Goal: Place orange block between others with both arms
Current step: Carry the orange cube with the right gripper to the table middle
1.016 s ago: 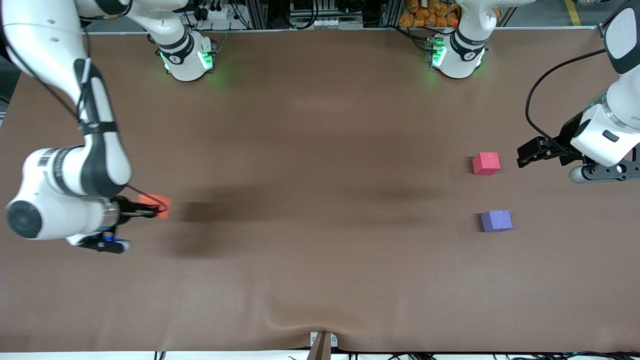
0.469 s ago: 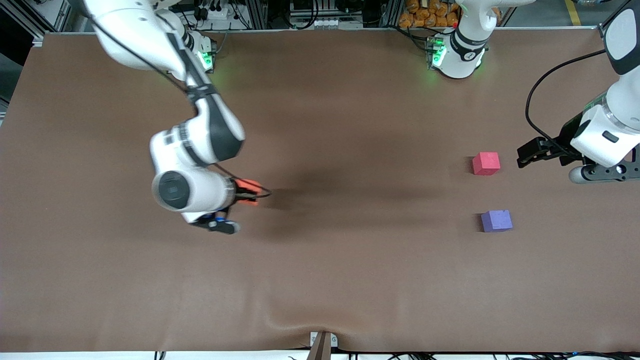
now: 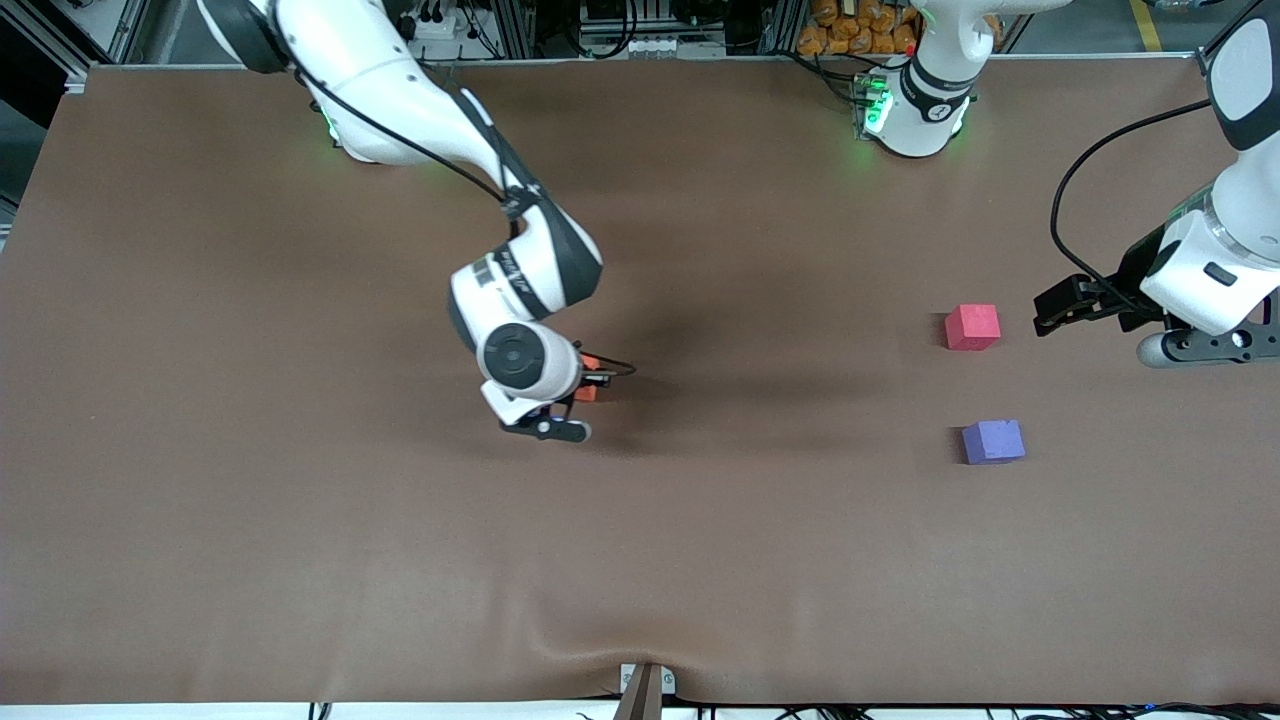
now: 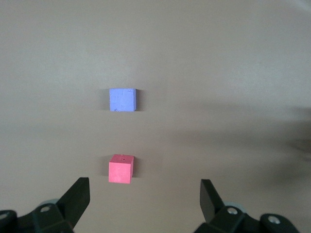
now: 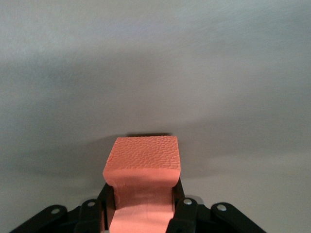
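The right gripper (image 3: 590, 385), clamped on the orange block (image 5: 142, 165), hangs over mid-table, while the gap between red cube (image 3: 972, 327) and purple cube (image 3: 992, 441) lies toward the left arm's end, beside the waiting, open-jawed left gripper (image 3: 1050, 312).

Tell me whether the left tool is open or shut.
Open. The left tool shows two fingers spread wide apart, nothing between them, beside the pinkish-red cube.
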